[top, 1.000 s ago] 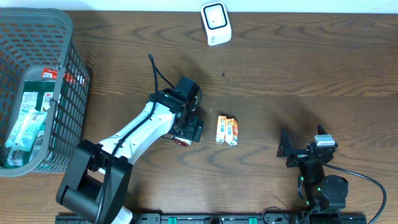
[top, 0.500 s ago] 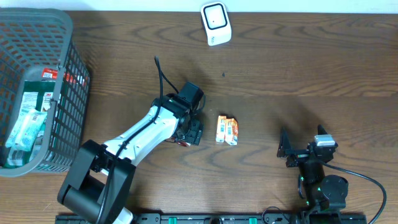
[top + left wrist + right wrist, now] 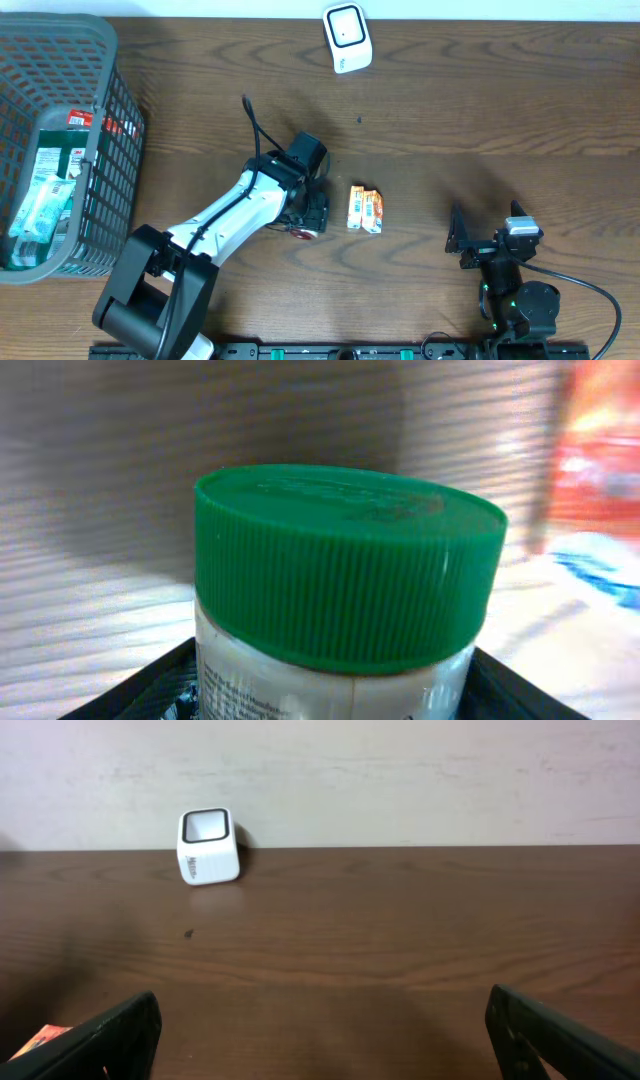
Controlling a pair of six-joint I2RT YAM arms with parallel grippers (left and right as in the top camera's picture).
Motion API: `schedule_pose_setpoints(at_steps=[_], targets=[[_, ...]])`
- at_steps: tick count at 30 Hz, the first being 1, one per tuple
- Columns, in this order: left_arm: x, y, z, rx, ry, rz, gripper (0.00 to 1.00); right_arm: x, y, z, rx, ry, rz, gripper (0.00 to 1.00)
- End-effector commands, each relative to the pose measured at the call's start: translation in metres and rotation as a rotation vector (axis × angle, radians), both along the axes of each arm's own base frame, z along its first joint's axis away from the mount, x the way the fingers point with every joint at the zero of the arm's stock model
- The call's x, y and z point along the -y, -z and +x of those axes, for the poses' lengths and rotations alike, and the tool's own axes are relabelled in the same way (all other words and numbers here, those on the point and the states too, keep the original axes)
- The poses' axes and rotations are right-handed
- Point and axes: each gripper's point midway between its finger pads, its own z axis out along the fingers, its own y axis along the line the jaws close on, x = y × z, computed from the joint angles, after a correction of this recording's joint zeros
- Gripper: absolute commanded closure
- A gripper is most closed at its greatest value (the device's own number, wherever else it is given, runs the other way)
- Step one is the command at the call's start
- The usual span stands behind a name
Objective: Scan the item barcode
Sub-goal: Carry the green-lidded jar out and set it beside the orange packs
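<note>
None of the scanning is happening yet: my left jaws are straddling the green-capped jar (image 3: 345,560) on the counter (image 3: 500,120), gripping or not I cannot tell, my right jaws are hanging wide, and the scanner (image 3: 346,37) is sitting well apart.

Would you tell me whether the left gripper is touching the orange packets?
Apart. The overhead view shows bare wood between the left gripper and the orange packets.

White scanner (image 3: 209,846) upper mid on tbl (image 3: 400,950)
</note>
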Motion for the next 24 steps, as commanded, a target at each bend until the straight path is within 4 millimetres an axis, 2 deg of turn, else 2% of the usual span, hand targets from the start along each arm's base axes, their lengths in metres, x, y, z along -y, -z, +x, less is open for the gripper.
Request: schedule_pose_setpoints(at_steps=[1, 8, 24], targets=[[0.032, -0.01, -0.013, -0.072, -0.02, -0.161, 0.27, -0.003, 0.001, 0.0, -0.002, -0.015, -0.011, 0.01], [0.041, -0.01, 0.0, 0.0, -0.046, -0.155, 0.27, -0.003, 0.001, 0.0, -0.002, -0.015, -0.011, 0.01], [0.028, -0.007, 0.013, 0.065, -0.093, -0.08, 0.26, -0.003, 0.001, 0.0, -0.002, -0.015, -0.011, 0.01]])
